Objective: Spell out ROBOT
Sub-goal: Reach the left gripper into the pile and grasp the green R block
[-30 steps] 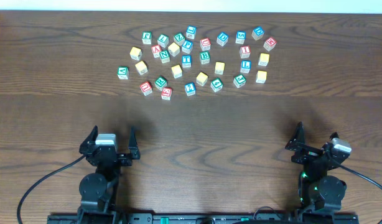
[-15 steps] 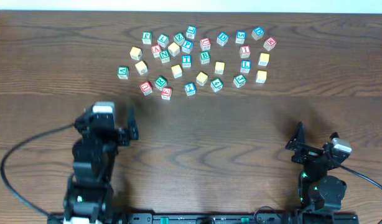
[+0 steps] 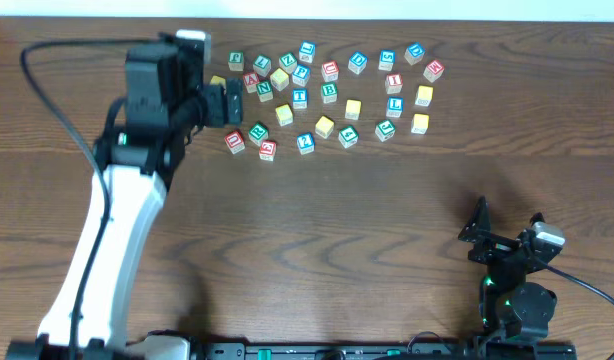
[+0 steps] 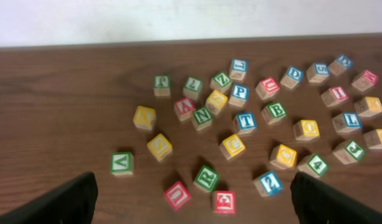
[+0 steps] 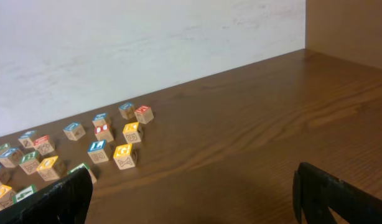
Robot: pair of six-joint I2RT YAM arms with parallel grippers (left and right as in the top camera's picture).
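I am hovering my left fingers (image 4: 69,202) over the near left side of the cube cluster, spread wide apart and gripping nothing. The green-edged R cube (image 4: 206,178) is sitting on the wooden surface (image 4: 60,93) between them, at the near edge of the cluster. A red U cube (image 4: 177,195) is crowding it on the near left, almost touching, and a red E cube (image 4: 224,201) is lying just beside it on the near right.

Farther in, the blue-edged T cube (image 4: 246,121) is standing in the middle of the group. A yellow C cube (image 4: 232,145) is sitting just in front of it and a blue P cube (image 4: 239,93) just behind. The green-edged B cube (image 4: 276,111) is sitting near T, on its right.

The first yellow cube (image 4: 308,129) is lying right of B, and the second yellow cube (image 4: 283,155) is lying nearer to me; I cannot tell their letters for sure.

From overhead, my left arm (image 3: 117,220) is covering the cluster's left edge. My right fingers (image 3: 478,218) are also standing apart and empty, low by the near right edge, well apart from every cube.
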